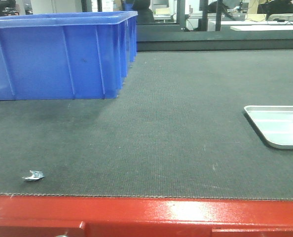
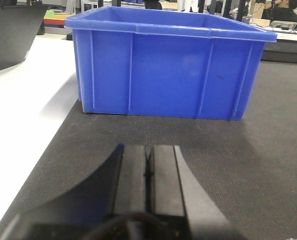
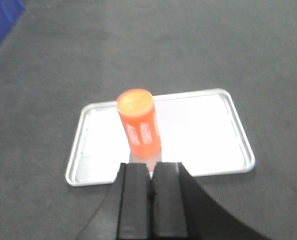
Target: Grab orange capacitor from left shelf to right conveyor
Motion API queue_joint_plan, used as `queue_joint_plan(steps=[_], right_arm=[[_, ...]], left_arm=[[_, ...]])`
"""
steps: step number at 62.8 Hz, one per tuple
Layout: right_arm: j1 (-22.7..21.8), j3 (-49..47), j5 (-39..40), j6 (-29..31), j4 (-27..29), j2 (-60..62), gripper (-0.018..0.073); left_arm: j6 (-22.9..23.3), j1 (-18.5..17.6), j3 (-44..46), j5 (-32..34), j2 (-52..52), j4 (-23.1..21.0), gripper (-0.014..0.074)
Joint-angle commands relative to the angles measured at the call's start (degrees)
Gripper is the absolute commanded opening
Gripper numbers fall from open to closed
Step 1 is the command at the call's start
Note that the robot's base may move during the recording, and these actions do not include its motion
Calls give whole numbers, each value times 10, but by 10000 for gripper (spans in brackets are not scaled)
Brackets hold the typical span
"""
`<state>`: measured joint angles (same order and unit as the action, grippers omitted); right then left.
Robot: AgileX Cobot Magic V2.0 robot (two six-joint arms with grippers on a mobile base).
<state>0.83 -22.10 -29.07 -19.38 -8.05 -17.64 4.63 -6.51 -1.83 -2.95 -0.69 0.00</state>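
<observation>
Standing upright on a shallow silver metal tray at centre frame, just beyond the right gripper with its black fingers pressed together, is the small orange capacitor. The tray lies on the dark grey textured conveyor belt. The left gripper fingers are pressed together too, low in frame, with a large blue plastic bin farther back.

Your front camera looks low across the dark grey textured belt. Each wrist camera looks forward past its jaws; the left shares the blue plastic bin.
</observation>
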Motion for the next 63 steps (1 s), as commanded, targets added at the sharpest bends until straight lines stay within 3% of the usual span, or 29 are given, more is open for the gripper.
queue_joint_plan(steps=[1,9,13,22,34,41,63], right_arm=[[-2,-16,97,74,16,-4,41],[-25,-8,149,247,136,-2,41],[-50,10,179,288,190,8,41],[-88,75,215,273,195,67,41],[-89,191,244,208,148,177,41],[-88,236,276,201,141,193,41],[-59,240,298,205,131,194,41]], left_arm=[[0,-1,3,51,-11,0,-105],[0,-1,3,51,-11,0,-105],[0,-1,3,51,-11,0,-105],[0,-1,3,51,-11,0,-105],[0,-1,3,51,-11,0,-105],[0,-1,3,51,-11,0,-105],[0,-1,3,51,-11,0,-105]])
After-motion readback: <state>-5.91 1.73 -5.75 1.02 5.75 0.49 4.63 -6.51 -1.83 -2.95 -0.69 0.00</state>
